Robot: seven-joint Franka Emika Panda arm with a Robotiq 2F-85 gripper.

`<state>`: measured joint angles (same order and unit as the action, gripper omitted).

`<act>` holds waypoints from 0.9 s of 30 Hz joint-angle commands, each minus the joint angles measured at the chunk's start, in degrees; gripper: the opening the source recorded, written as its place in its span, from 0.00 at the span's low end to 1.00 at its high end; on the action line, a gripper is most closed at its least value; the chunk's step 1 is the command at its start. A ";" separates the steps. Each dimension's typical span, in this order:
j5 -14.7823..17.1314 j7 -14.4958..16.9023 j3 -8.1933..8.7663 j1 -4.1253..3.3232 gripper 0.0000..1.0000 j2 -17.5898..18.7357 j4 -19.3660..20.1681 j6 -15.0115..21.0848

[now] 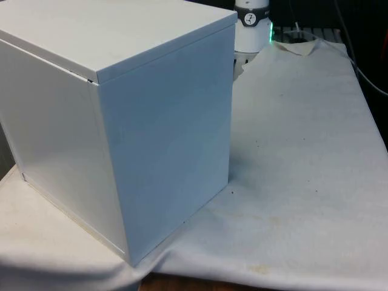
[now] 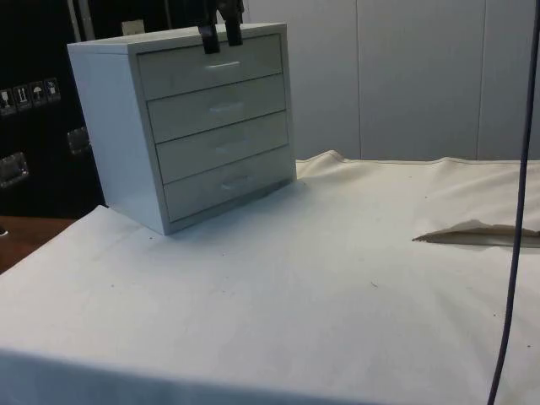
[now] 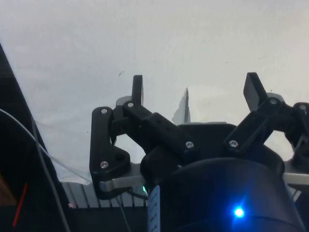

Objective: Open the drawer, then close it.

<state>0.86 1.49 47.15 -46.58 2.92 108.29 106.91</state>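
Black gripper (image 2: 221, 35) — fingers spread, above top drawer (image 2: 211, 65)

The chest (image 2: 194, 118) blocks the counter's (image 2: 337, 278) ten o'clock corner in the side view; the cloth elsewhere lies open.

No word, brand or number can be read anywhere; the only signs are a round white logo on the robot's base and a row of small white handling pictograms (image 2: 32, 93) on a dark case at the side view's left edge, behind the chest of drawers (image 2: 190, 118), too small to tell apart.
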 commanded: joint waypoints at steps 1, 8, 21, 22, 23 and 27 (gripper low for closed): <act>-1.09 -0.52 -0.11 -0.29 1.00 -0.97 0.80 0.92; -3.15 -0.92 -0.40 -0.52 1.00 -2.92 2.41 1.26; -6.99 -1.09 -0.97 -0.46 1.00 -6.76 5.90 2.46; -7.28 -1.15 -1.03 -0.40 1.00 -7.05 6.25 2.64; -7.56 -1.20 -1.03 -0.40 1.00 -7.39 6.59 2.86; -8.54 -1.49 -1.20 -0.34 1.00 -8.48 7.73 3.55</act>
<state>-6.82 0.80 46.18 -46.98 -4.87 115.57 109.66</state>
